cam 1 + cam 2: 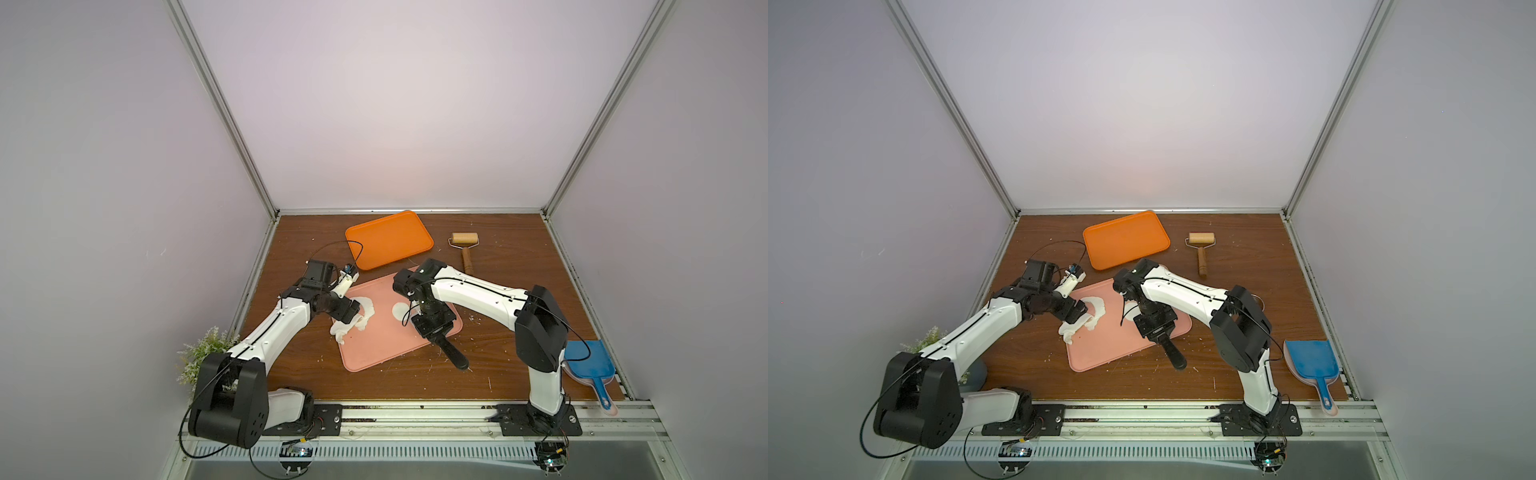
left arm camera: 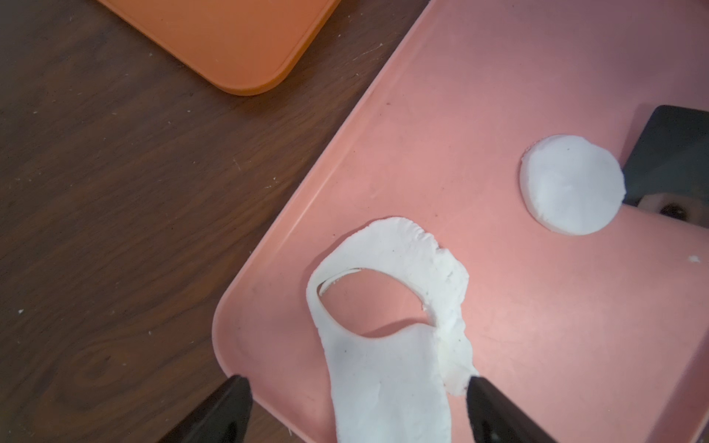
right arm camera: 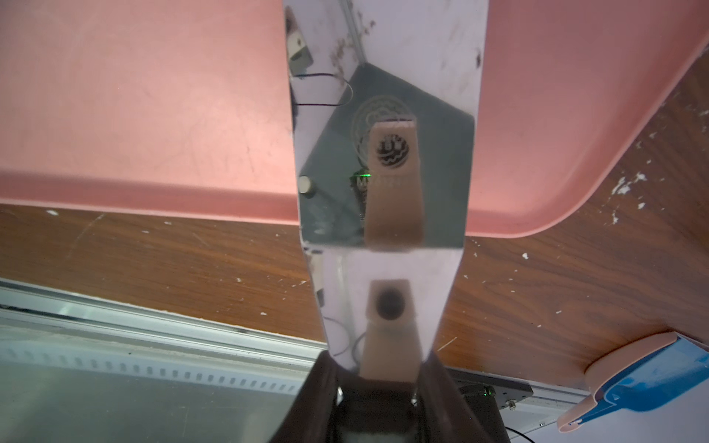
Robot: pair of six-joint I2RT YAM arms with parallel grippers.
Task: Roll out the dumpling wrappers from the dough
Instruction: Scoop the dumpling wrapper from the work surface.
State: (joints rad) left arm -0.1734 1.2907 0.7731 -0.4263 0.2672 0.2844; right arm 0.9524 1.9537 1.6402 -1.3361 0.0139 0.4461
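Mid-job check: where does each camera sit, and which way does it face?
Top views: high at the front, looking down over the table; both arms.
Left wrist: above the pink tray, facing the dough scrap; left pincer tips.
Right wrist: along the scraper in the right pincer.
Shared: the wrapper, left wrist and a top view.

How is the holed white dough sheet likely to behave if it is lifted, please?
Probably floppy: the dough sheet is thin and drapes over the rim of the pink tray. It may well tear at the narrow strip beside its hole.
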